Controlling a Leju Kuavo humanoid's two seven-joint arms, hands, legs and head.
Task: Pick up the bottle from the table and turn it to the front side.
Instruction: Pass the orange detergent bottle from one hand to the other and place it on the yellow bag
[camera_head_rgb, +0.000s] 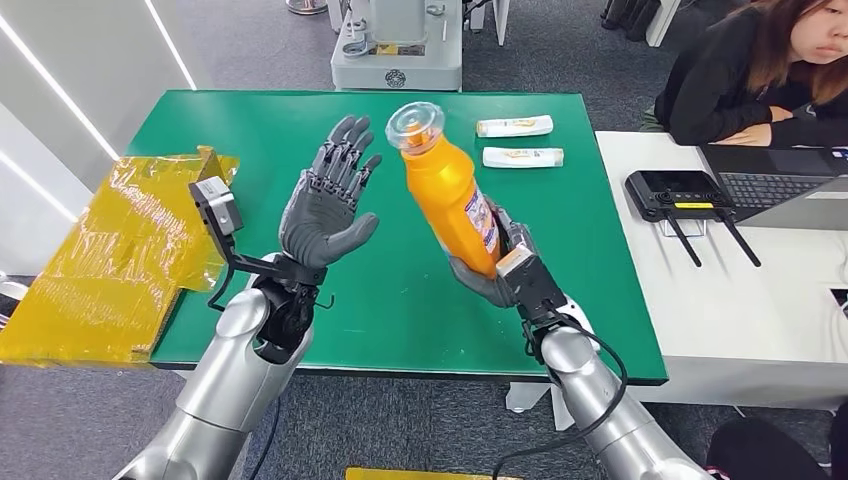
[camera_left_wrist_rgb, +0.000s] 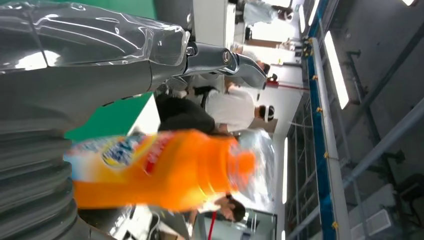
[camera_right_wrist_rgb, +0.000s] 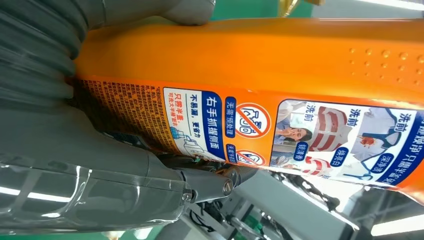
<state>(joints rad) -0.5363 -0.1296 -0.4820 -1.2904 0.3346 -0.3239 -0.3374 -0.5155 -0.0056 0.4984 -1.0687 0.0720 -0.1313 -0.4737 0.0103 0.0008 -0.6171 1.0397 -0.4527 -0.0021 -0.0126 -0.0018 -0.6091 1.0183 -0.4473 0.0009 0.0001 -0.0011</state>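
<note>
Right hand (camera_head_rgb: 497, 272) grips the orange bottle (camera_head_rgb: 452, 190) above the green table (camera_head_rgb: 560, 250), tilted, left hand (camera_head_rgb: 325, 205) spread wide beside it, holding nothing

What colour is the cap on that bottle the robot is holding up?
The cap looks clear, see-through plastic on the orange bottle; the head view shows it best.

Two white tubes (camera_head_rgb: 515, 126) (camera_head_rgb: 523, 157) lie side by side at about one o'clock on the green worktop (camera_head_rgb: 250, 120). A box wrapped in yellow tape juts over its nine o'clock edge. At three o'clock, on a white desk (camera_head_rgb: 740, 310), sit a laptop (camera_head_rgb: 775, 185) and what may be a router (camera_head_rgb: 675, 193); a seated person (camera_head_rgb: 760, 70) leans there.
</note>
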